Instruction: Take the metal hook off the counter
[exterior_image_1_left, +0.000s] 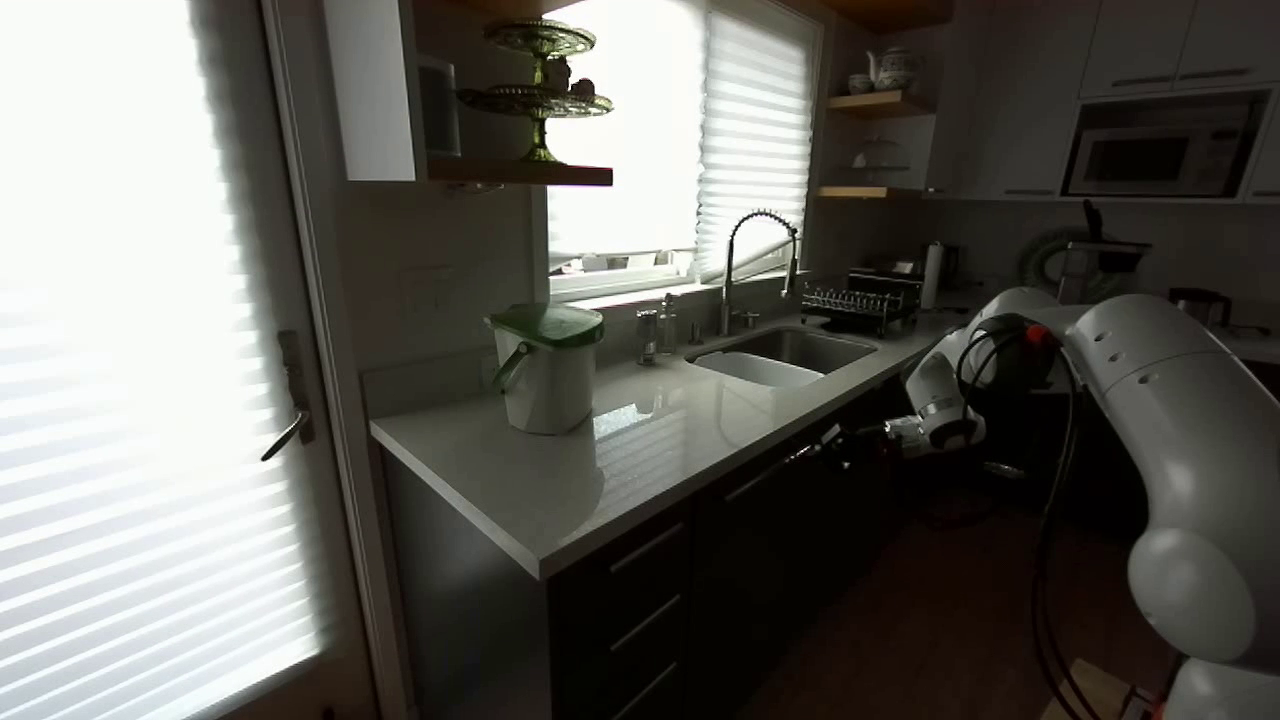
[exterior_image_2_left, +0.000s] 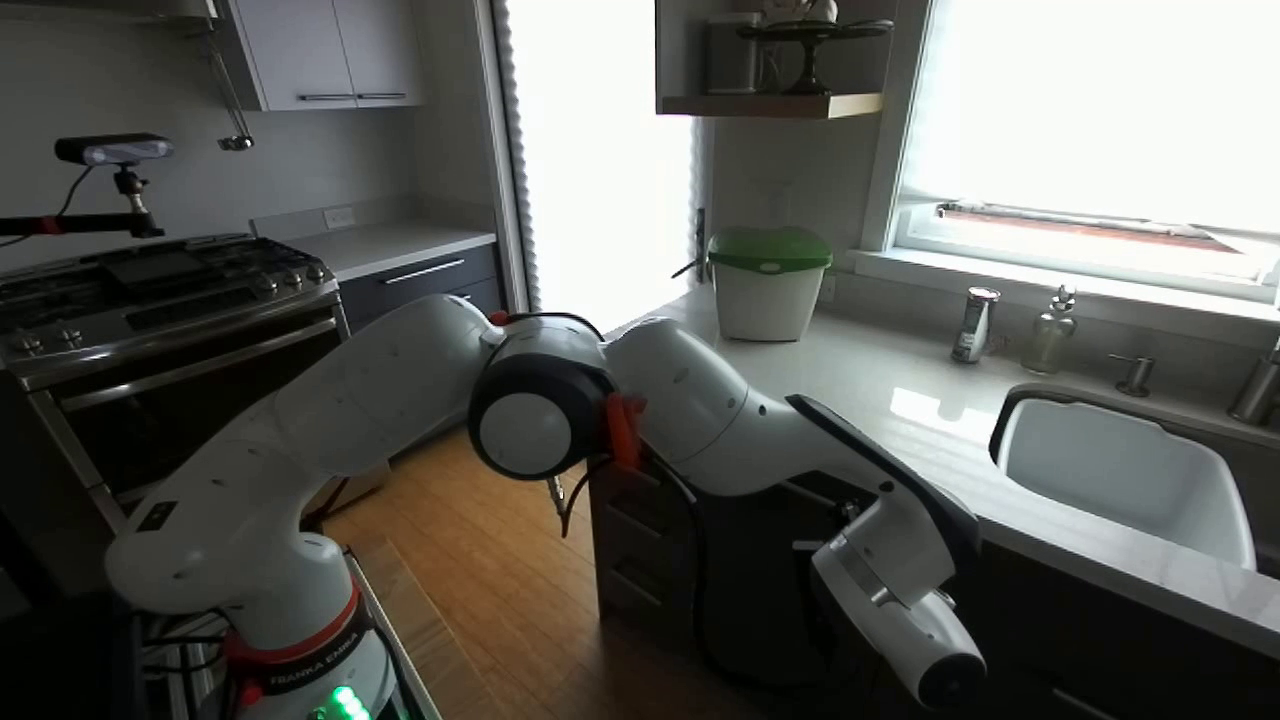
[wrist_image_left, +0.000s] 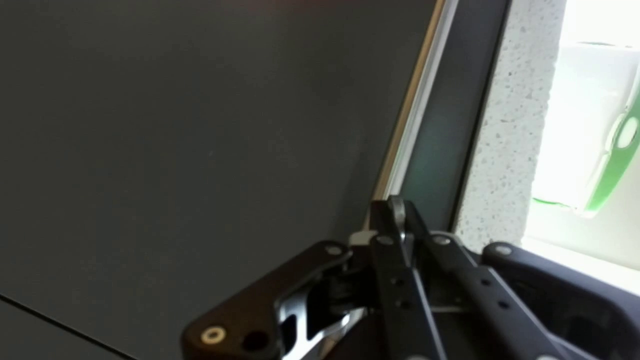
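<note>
My gripper (wrist_image_left: 396, 204) is closed around a small rounded grey metal piece, the metal hook (wrist_image_left: 398, 215), pinched between its fingertips in the wrist view. The pale counter (exterior_image_1_left: 480, 480) has its speckled front edge (wrist_image_left: 515, 110) to the right of the fingertips there. The fingertips are in front of the dark cabinet fronts, below the worktop level. In an exterior view the gripper (exterior_image_1_left: 835, 445) is small and dark by the far end of a cabinet handle, and the hook cannot be made out. The counter also shows in an exterior view (exterior_image_2_left: 860, 385), where the arm and shadow largely hide the gripper.
A white bin with a green lid (exterior_image_1_left: 550, 375) stands on the counter, also in an exterior view (exterior_image_2_left: 770, 285). The sink holds a white tub (exterior_image_1_left: 760, 368). A can (exterior_image_2_left: 975, 325), a soap bottle (exterior_image_2_left: 1050, 335) and a dish rack (exterior_image_1_left: 855, 300) stand near it.
</note>
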